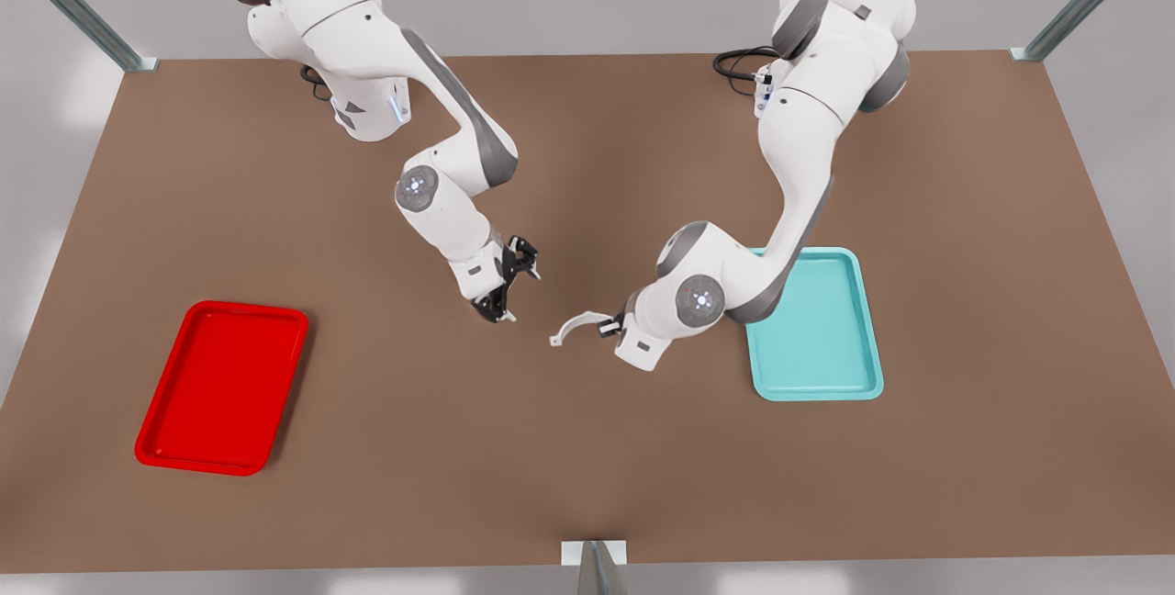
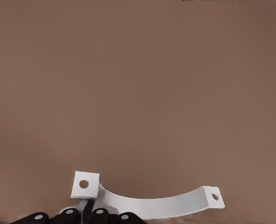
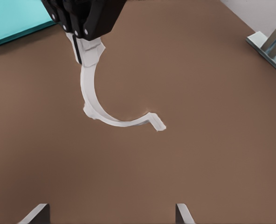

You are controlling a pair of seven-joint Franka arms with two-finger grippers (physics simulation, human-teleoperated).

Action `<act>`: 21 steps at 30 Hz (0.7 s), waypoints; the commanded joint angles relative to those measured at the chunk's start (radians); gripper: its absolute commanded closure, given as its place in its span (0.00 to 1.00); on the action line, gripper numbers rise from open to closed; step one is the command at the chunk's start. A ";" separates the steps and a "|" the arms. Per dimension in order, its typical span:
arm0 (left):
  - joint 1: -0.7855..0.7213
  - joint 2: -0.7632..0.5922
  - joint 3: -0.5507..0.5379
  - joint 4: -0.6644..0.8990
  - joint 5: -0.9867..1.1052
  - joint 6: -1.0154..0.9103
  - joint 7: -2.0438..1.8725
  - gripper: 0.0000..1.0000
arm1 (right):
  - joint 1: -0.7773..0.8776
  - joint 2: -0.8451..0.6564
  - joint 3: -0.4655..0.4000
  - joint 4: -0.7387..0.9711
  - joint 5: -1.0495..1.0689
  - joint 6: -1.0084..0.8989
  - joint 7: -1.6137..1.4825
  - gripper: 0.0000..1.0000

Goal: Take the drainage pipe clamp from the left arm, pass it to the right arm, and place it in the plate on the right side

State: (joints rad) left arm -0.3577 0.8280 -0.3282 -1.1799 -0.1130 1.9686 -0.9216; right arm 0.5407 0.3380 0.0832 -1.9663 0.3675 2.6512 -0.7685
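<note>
The white drainage pipe clamp hangs just above the brown table near its middle, held by one tabbed end in my left gripper, which is shut on it. That arm reaches in from the front view's right. In the left wrist view the clamp curves away from the left gripper. My right gripper is open, a short way off on the clamp's other side. In the right wrist view the clamp and the left gripper lie beyond the right gripper. The red plate sits at the front view's left.
A teal tray lies under the left arm's elbow at the front view's right, and its corner appears in the right wrist view. Metal frame posts stand at the table's edges. Bare table separates the grippers from the red plate.
</note>
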 commanded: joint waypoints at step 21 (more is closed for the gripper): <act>-0.023 0.008 0.000 0.037 0.004 0.004 -0.546 0.79 | 0.036 0.134 0.087 -0.045 -0.005 0.541 -0.669 0.00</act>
State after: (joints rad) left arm -0.3806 0.8376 -0.3279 -1.1434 -0.1087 1.9692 -1.2990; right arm 0.5782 0.4679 0.1701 -2.0124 0.3617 3.1309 -1.1981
